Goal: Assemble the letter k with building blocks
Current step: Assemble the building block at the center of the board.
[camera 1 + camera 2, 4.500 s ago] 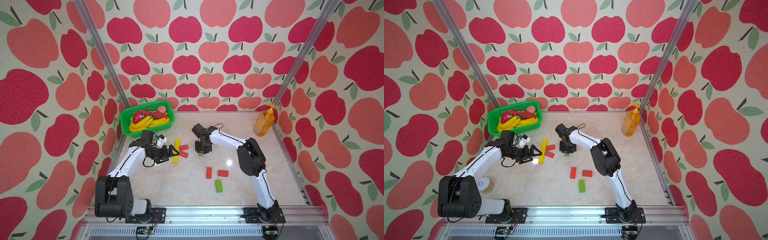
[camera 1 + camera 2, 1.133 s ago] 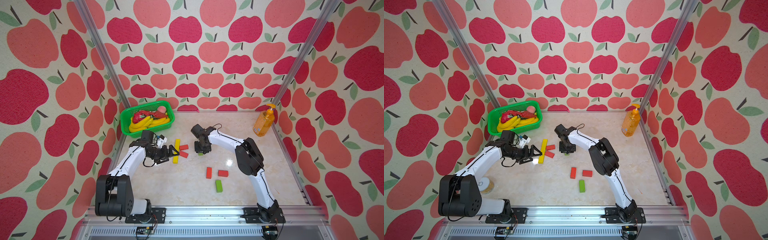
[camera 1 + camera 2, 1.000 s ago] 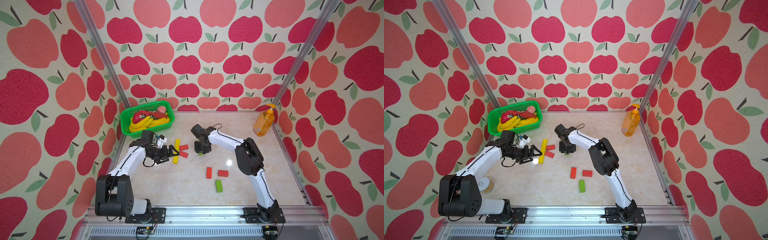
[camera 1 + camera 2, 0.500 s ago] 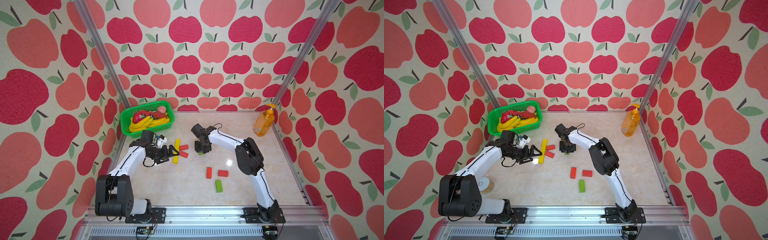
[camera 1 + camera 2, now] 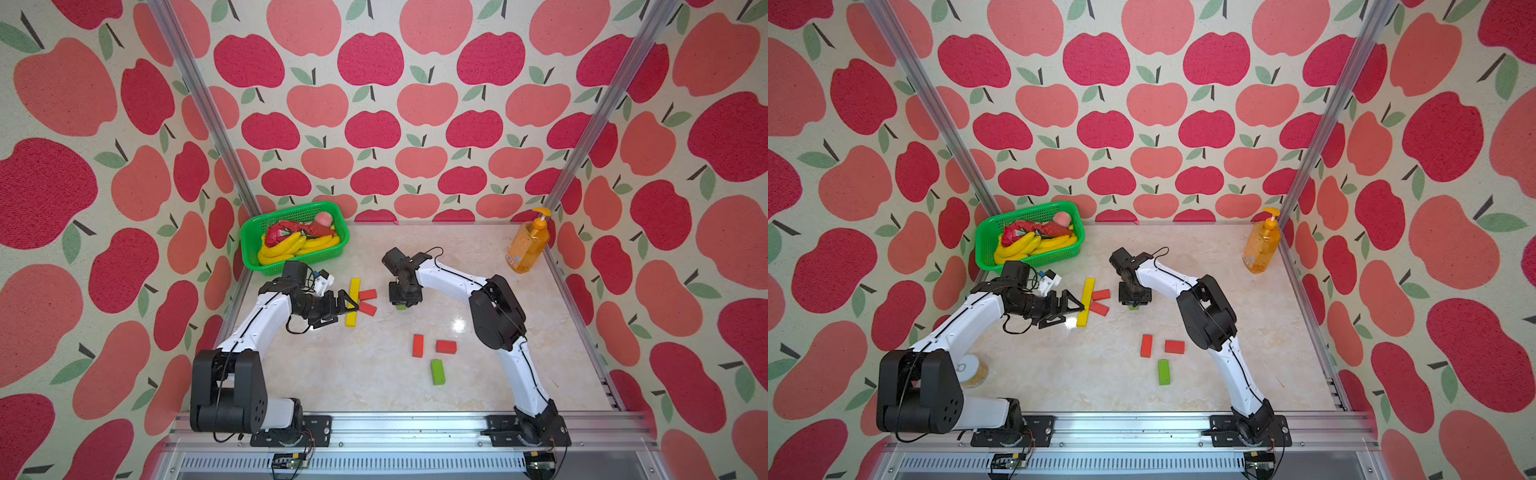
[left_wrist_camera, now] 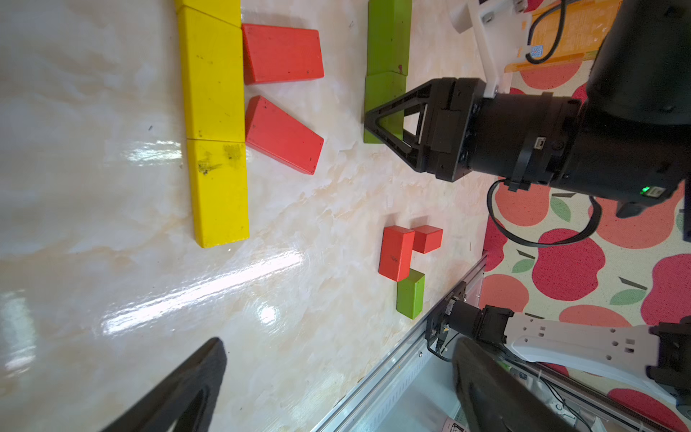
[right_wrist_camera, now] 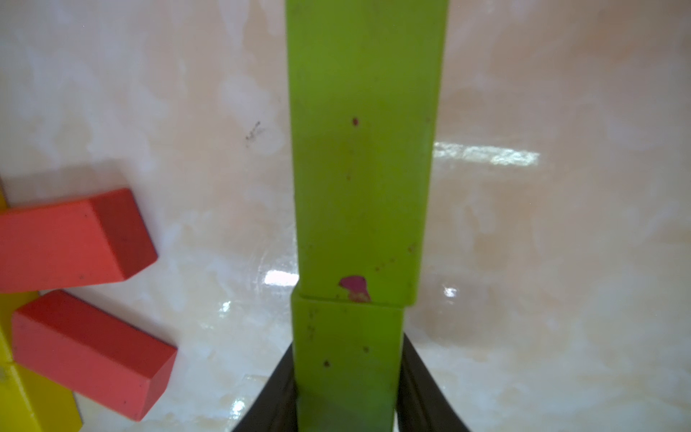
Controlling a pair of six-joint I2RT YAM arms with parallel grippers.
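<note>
The right gripper (image 7: 346, 396) was clamped narrow on a held green brick (image 7: 347, 336), jaws pinching its long sides, the brick flat on the tabletop (image 7: 542, 224). Just off the fingertips it butted end to end against a second green brick (image 7: 362, 149). The two touched, but the seam showed a small sideways step beside a maroon paint chip. This looked like a green bar being laid, so the smart play was to nudge the held brick square with its neighbour and keep the ends pressed. Then the jaws could ease apart and lift straight up, so nothing got dragged. Off to the gripper's side, near but apart, a red brick (image 7: 71, 239) and a slanted red brick (image 7: 93, 351) splayed from the yellow bar (image 6: 215, 123). That made a K that looked complete, matte and scuffed, with three yellow bricks in tight line. Beyond that bar the left gripper (image 5: 1068, 314) stood spread wide and empty, one fingertip just beside the yellow. Well apart, back toward the arm's base, lay a loose red brick (image 5: 418, 345), another loose red brick (image 5: 446, 346) and a loose green brick (image 5: 437, 372).
</note>
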